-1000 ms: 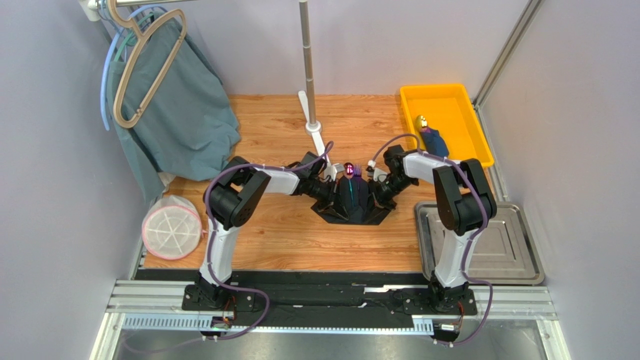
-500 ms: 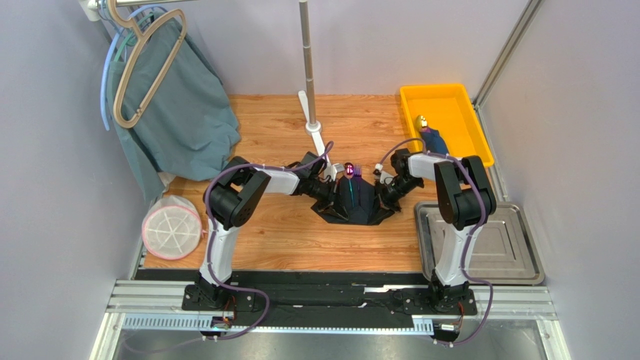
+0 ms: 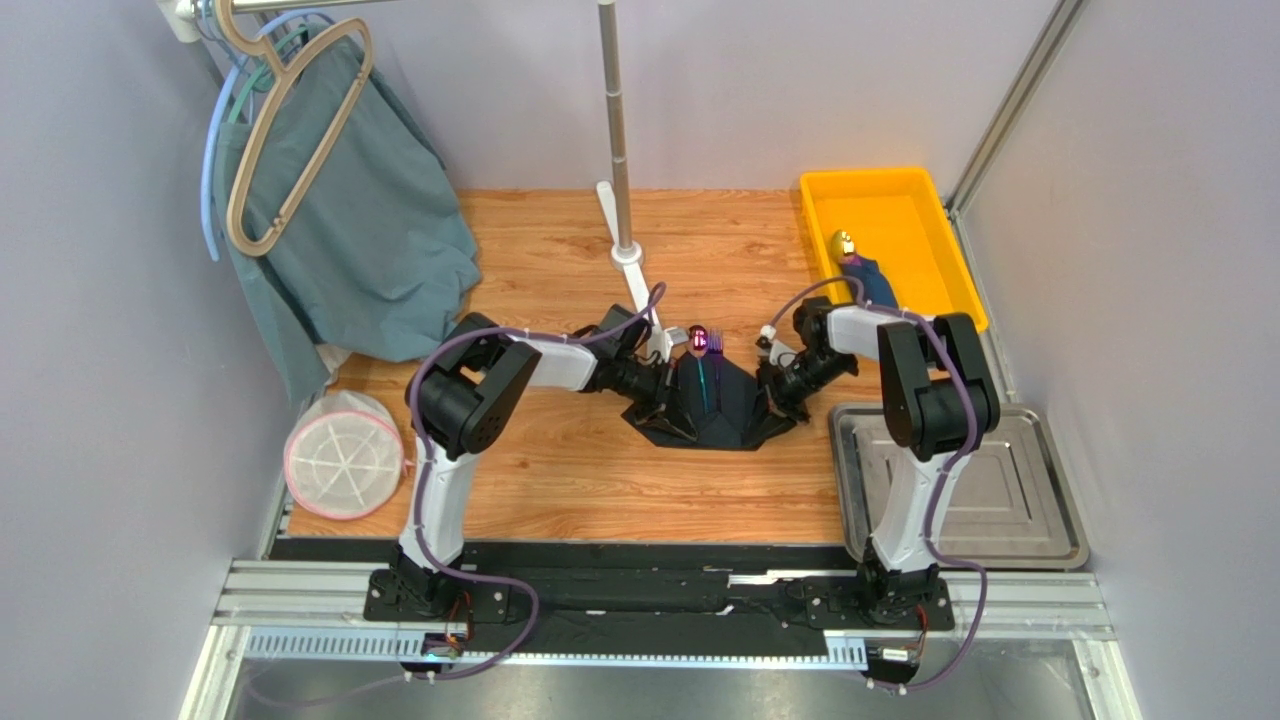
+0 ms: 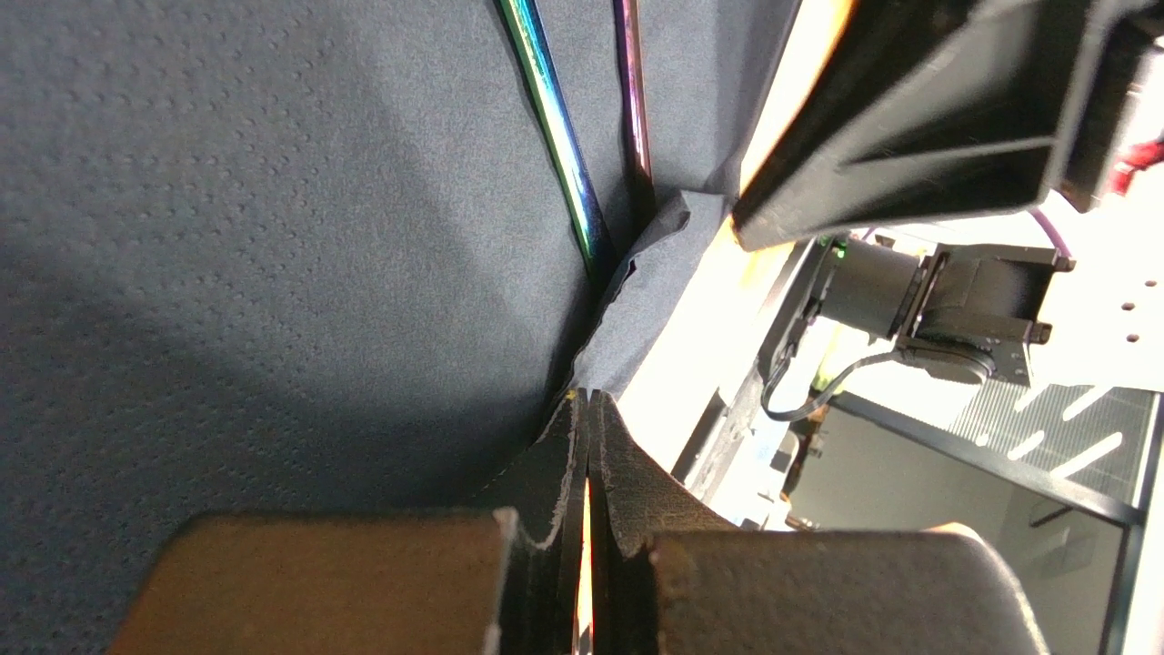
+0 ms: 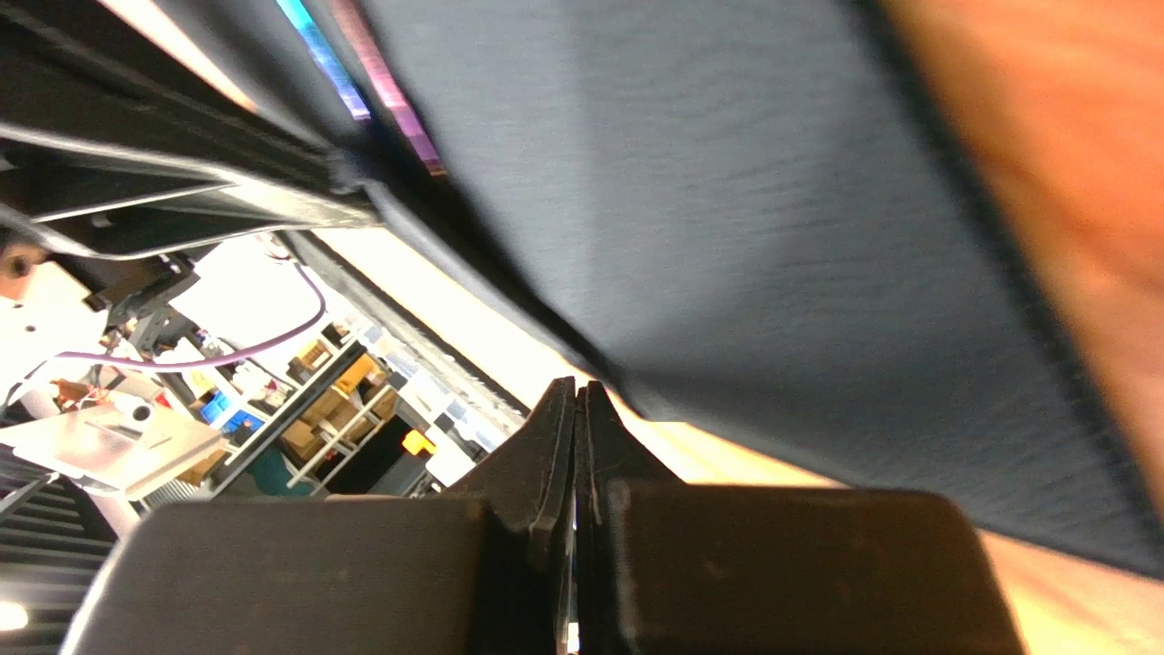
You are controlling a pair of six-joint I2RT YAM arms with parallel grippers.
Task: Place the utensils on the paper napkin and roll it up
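The paper napkin (image 3: 709, 405) lies mid-counter (image 3: 571, 480), its utensils (image 3: 700, 341) pointing away from the arm bases. The left claw (image 3: 658, 393) is clamped on its left edge and the right claw (image 3: 771, 395) is sliding shut over its right side, both equally near.

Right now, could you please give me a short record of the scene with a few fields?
paper napkin: black, between the two arms
utensils: iridescent handles lying on the napkin
left gripper: jaws shut, tips at the napkin's edge
right gripper: jaws shut, tips at the napkin's edge
yellow bin: holds a dark blue bundle with a gold tip
steel tray: beside the right arm's base
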